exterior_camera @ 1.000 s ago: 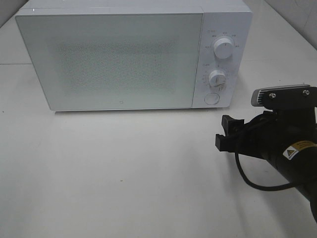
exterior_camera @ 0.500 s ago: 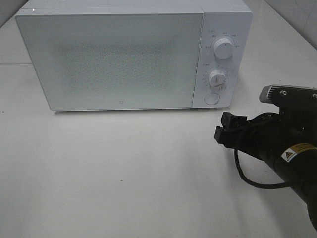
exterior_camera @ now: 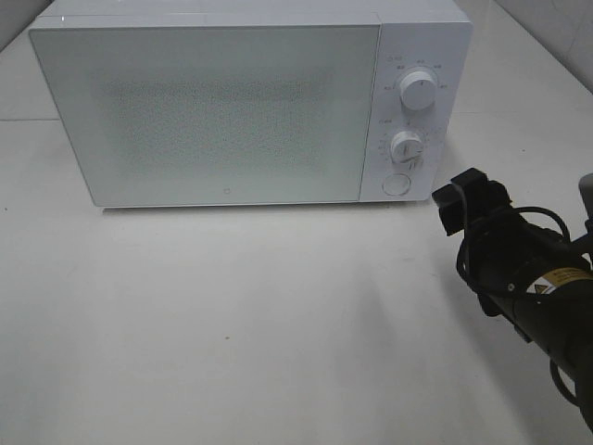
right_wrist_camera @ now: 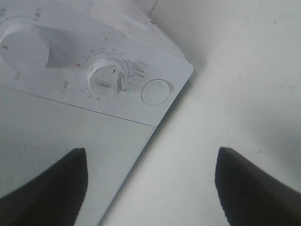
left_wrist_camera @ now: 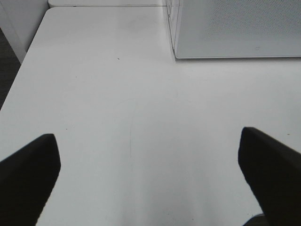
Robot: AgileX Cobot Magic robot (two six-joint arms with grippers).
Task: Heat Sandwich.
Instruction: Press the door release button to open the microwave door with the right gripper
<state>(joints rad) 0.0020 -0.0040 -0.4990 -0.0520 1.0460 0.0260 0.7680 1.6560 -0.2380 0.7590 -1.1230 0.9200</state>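
The sandwich is not in view in any frame. A white microwave (exterior_camera: pixel 204 111) stands at the back of the table with its door shut. My right gripper (exterior_camera: pixel 460 197) is open and empty, just to the right of the microwave's front lower corner, close to the round door button (exterior_camera: pixel 397 184). In the right wrist view the gripper (right_wrist_camera: pixel 150 155) points at that button (right_wrist_camera: pixel 156 92) and the lower dial (right_wrist_camera: pixel 107 75). My left gripper (left_wrist_camera: pixel 148 141) is open and empty over bare table, with the microwave's corner (left_wrist_camera: pixel 235 28) ahead of it. The left gripper is outside the exterior high view.
The microwave's panel has an upper dial (exterior_camera: pixel 419 92) and a lower dial (exterior_camera: pixel 406 146). The white table (exterior_camera: pixel 232 324) spreads in front of the microwave. The table's edge (left_wrist_camera: pixel 19 70) lies off to one side of the left gripper.
My right gripper has moved right and back toward the microwave's control panel. Its wrist has turned, so the grey camera bracket is now cut off at the right edge of the exterior high view.
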